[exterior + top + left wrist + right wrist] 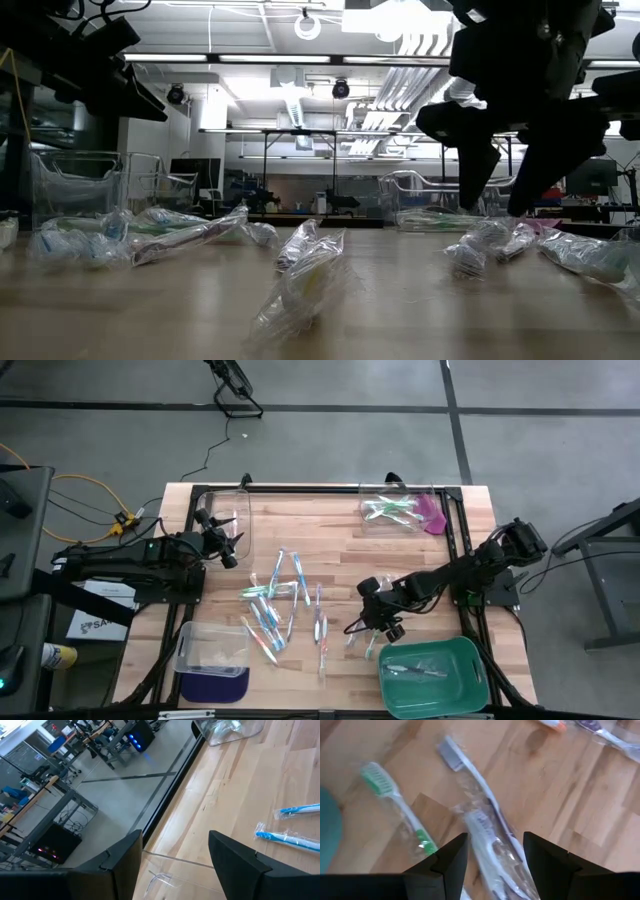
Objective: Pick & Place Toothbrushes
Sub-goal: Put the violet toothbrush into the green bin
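Right hand (492, 855) open, empty, over wrapped toothbrushes (485, 830) beside green tray (470, 660).

Bright room lights, soft shadows, and some blur up close

From above, the wooden table (330, 560) looks evenly lit, and the arms drop only faint, soft shadows on it. Down at table height, long ceiling lights (390, 15) shine so hard they turn plain white, and both arms show only as black shapes against them. The wrapped toothbrushes (300, 275) nearest that camera look fuzzy, and their plastic catches little shiny spots. In the right wrist view the toothbrushes (485, 835) are smeared and soft, while the right gripper (495, 852) stands dark and sharp-edged. The left wrist view is clearer, with daylight-pale floor and a small blue glow (132, 740) far off.
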### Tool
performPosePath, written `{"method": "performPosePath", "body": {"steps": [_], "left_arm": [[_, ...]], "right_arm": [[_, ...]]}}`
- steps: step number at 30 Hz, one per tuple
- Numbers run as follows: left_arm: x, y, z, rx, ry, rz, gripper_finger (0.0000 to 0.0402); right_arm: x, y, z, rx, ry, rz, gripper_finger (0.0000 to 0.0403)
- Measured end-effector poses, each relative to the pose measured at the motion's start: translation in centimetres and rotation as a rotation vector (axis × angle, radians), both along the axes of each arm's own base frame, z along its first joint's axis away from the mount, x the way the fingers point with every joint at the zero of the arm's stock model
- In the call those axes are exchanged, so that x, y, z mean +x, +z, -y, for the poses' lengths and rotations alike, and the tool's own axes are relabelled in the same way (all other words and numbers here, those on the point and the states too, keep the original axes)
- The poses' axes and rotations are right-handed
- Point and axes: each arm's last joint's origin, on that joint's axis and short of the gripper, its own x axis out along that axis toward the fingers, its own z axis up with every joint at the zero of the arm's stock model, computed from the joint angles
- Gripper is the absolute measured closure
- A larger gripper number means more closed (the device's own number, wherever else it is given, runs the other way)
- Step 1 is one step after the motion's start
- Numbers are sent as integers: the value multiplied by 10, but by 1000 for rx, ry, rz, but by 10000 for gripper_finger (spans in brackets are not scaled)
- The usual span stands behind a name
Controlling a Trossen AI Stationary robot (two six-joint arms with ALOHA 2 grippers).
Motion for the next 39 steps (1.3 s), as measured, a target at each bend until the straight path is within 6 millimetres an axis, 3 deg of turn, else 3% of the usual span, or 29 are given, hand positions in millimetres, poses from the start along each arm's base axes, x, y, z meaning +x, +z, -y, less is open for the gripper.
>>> {"method": "performPosePath", "body": {"steps": [10,19,28,39], "left_arm": [[0,0,0,0,1,-1,181],[0,0,0,-3,-7,0,181],[0,0,0,-4,-8,1,181],[0,0,0,-4,-9,0,181]], "right_arm": [[-3,-2,2,-21,-6,-30,218],[-13,-6,8,-227,112,-116,218],[-12,-6,10,-277,168,-103,218],[-11,-6,14,-248,162,-111,279]]}}
